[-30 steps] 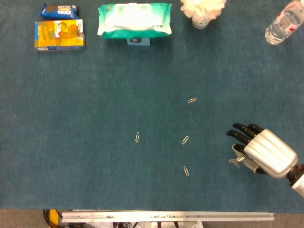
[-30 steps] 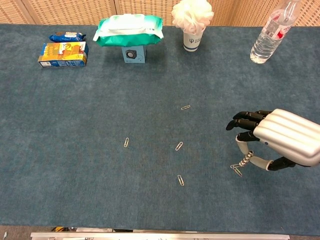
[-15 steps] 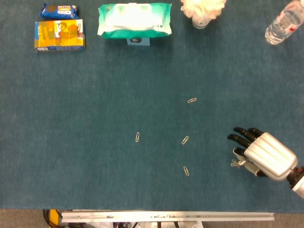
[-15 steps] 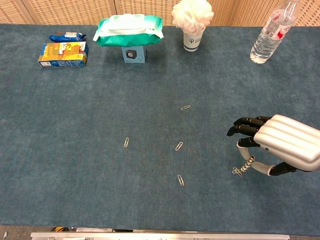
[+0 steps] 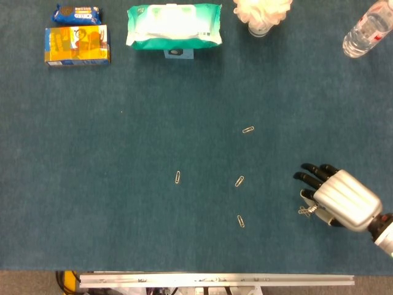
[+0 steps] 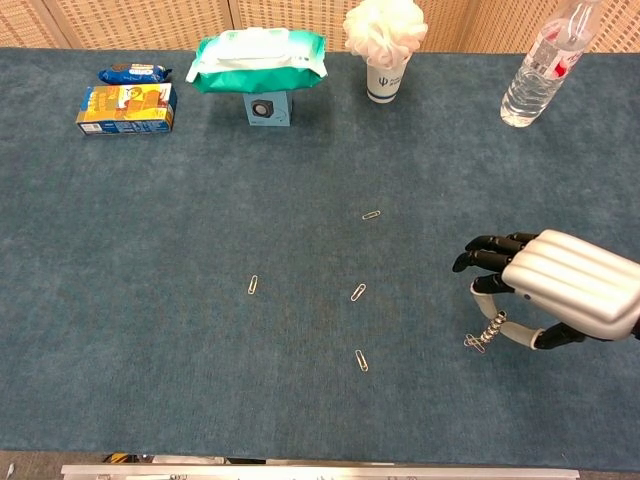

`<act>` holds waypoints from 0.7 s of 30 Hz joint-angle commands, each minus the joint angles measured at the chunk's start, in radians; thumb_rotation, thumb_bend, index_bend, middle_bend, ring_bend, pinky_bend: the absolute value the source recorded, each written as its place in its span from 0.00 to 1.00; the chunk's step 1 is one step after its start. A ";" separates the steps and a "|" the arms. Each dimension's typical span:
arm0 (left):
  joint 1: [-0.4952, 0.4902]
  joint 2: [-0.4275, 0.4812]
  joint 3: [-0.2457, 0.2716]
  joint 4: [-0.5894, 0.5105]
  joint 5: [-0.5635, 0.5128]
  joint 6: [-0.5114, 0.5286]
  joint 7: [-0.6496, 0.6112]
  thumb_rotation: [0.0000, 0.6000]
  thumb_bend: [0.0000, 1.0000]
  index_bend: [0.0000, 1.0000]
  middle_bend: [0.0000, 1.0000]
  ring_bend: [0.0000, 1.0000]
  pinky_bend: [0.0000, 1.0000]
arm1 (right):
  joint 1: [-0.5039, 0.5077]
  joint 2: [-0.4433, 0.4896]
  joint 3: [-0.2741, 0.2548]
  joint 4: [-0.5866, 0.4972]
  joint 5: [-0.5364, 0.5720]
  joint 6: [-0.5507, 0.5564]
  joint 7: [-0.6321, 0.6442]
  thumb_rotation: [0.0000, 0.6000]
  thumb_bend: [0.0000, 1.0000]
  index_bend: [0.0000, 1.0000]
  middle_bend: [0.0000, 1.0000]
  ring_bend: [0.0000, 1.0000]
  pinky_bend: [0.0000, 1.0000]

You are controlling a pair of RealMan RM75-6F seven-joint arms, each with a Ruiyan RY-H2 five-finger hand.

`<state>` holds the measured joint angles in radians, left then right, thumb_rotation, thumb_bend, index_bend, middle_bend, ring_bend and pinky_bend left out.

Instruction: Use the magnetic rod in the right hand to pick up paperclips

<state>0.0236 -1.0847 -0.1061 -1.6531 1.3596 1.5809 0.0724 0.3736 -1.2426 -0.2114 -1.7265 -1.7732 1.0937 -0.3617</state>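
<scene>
My right hand [image 5: 339,198] [image 6: 560,287] hovers low at the right side of the table and holds the magnetic rod [image 6: 513,333], short and silver, between its white-tipped thumb and finger. A small cluster of paperclips [image 5: 303,211] [image 6: 477,340] hangs from the rod's tip. Several loose paperclips lie on the blue cloth to the left of the hand: one [image 5: 248,129] [image 6: 371,215] farther back, one [image 5: 239,181] [image 6: 358,292] in the middle, one [image 5: 241,220] [image 6: 360,360] nearer the front, one [image 5: 177,177] [image 6: 253,284] further left. The left hand does not show in either view.
Along the back edge stand a yellow box [image 5: 77,45] with a blue snack pack [image 5: 77,12], a green wipes pack [image 5: 174,25] on a small blue cube [image 6: 268,108], a cup with a white puff [image 6: 385,45], and a water bottle [image 6: 541,66].
The right hand dropped slightly toward the front edge and back a touch, with the rod lifted a little; the paperclips at the tip still hang bunched on it.
</scene>
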 commanded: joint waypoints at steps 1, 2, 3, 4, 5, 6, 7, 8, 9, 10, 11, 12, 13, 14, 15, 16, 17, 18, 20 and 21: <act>0.000 0.000 0.000 0.000 0.001 0.000 0.000 1.00 0.05 0.22 0.16 0.14 0.31 | 0.001 -0.003 0.002 0.000 0.000 -0.005 0.000 1.00 0.31 0.56 0.24 0.14 0.30; 0.000 0.000 0.000 -0.001 0.001 0.000 0.000 1.00 0.05 0.22 0.16 0.14 0.31 | 0.001 -0.004 0.002 0.001 0.000 -0.007 0.000 1.00 0.31 0.56 0.24 0.14 0.30; 0.000 0.000 0.000 -0.001 0.002 0.000 0.000 1.00 0.05 0.22 0.16 0.14 0.31 | 0.001 -0.005 0.003 0.001 0.000 -0.008 0.000 1.00 0.31 0.56 0.24 0.14 0.30; 0.000 0.000 0.000 -0.001 0.002 0.001 0.000 1.00 0.05 0.22 0.16 0.14 0.31 | 0.001 -0.006 0.004 0.001 0.001 -0.010 -0.001 1.00 0.31 0.56 0.24 0.14 0.30; 0.000 0.001 0.000 -0.001 0.001 0.000 0.000 1.00 0.05 0.22 0.16 0.14 0.31 | 0.001 -0.007 0.005 0.002 0.001 -0.011 -0.001 1.00 0.31 0.56 0.24 0.14 0.30; 0.000 0.001 0.000 -0.001 0.001 0.000 0.000 1.00 0.05 0.22 0.16 0.14 0.31 | 0.001 -0.008 0.006 0.002 0.001 -0.012 -0.001 1.00 0.31 0.56 0.24 0.14 0.30; 0.000 0.001 0.000 -0.001 0.001 0.000 0.000 1.00 0.05 0.22 0.16 0.14 0.31 | 0.002 -0.008 0.006 0.002 0.001 -0.013 -0.001 1.00 0.31 0.56 0.24 0.14 0.30; 0.001 -0.001 0.001 0.000 0.002 0.001 0.000 1.00 0.05 0.22 0.16 0.14 0.31 | 0.002 -0.008 0.007 0.000 -0.001 -0.013 0.000 1.00 0.31 0.56 0.24 0.14 0.30; 0.001 -0.001 0.001 0.000 0.002 0.002 0.000 1.00 0.05 0.22 0.16 0.14 0.31 | 0.003 -0.007 0.009 -0.002 -0.002 -0.011 0.002 1.00 0.31 0.56 0.24 0.14 0.30; 0.001 -0.001 0.001 0.001 0.002 0.002 0.001 1.00 0.05 0.22 0.16 0.14 0.31 | 0.003 -0.006 0.011 -0.004 -0.004 -0.009 0.003 1.00 0.31 0.56 0.24 0.14 0.30; 0.001 -0.001 0.001 0.000 0.002 0.001 0.001 1.00 0.05 0.22 0.16 0.14 0.31 | 0.004 -0.004 0.014 -0.008 -0.008 -0.004 0.002 1.00 0.31 0.56 0.24 0.14 0.30; 0.001 0.000 0.001 0.000 0.002 0.002 0.000 1.00 0.05 0.22 0.16 0.14 0.31 | 0.004 -0.002 0.017 -0.013 -0.011 0.000 0.002 1.00 0.31 0.56 0.24 0.14 0.30; 0.001 0.000 0.001 0.000 0.002 0.001 0.000 1.00 0.05 0.22 0.16 0.14 0.31 | 0.005 -0.001 0.020 -0.018 -0.014 0.004 0.000 1.00 0.31 0.56 0.24 0.14 0.30; 0.001 0.000 0.000 -0.001 0.002 0.001 -0.001 1.00 0.05 0.22 0.16 0.14 0.31 | 0.006 0.001 0.026 -0.024 -0.018 0.011 -0.006 1.00 0.31 0.56 0.24 0.14 0.30; 0.001 0.001 0.000 -0.001 0.001 0.000 -0.002 1.00 0.05 0.22 0.16 0.14 0.31 | 0.006 0.002 0.031 -0.029 -0.021 0.016 -0.014 1.00 0.31 0.56 0.24 0.14 0.30; 0.001 0.001 0.000 -0.001 0.001 0.000 -0.003 1.00 0.05 0.22 0.16 0.14 0.31 | 0.007 0.003 0.037 -0.035 -0.023 0.019 -0.024 1.00 0.31 0.56 0.24 0.14 0.30; 0.001 0.002 0.000 -0.001 0.001 0.000 -0.004 1.00 0.05 0.22 0.16 0.14 0.31 | 0.008 0.003 0.045 -0.043 -0.024 0.023 -0.037 1.00 0.31 0.56 0.24 0.14 0.30; 0.001 0.003 0.000 -0.001 0.000 0.000 -0.005 1.00 0.05 0.22 0.16 0.14 0.31 | 0.009 0.004 0.051 -0.050 -0.023 0.025 -0.047 1.00 0.31 0.56 0.24 0.14 0.30; 0.002 0.004 0.000 -0.001 0.001 0.000 -0.009 1.00 0.05 0.22 0.16 0.14 0.31 | 0.014 0.004 0.068 -0.068 -0.016 0.023 -0.068 1.00 0.31 0.56 0.24 0.14 0.30; 0.003 0.005 0.000 -0.001 0.002 0.001 -0.011 1.00 0.05 0.22 0.16 0.14 0.31 | 0.017 0.004 0.075 -0.076 -0.012 0.019 -0.075 1.00 0.31 0.56 0.24 0.14 0.30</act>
<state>0.0260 -1.0805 -0.1060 -1.6545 1.3609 1.5816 0.0620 0.3862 -1.2395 -0.1455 -1.7926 -1.7897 1.1145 -0.4273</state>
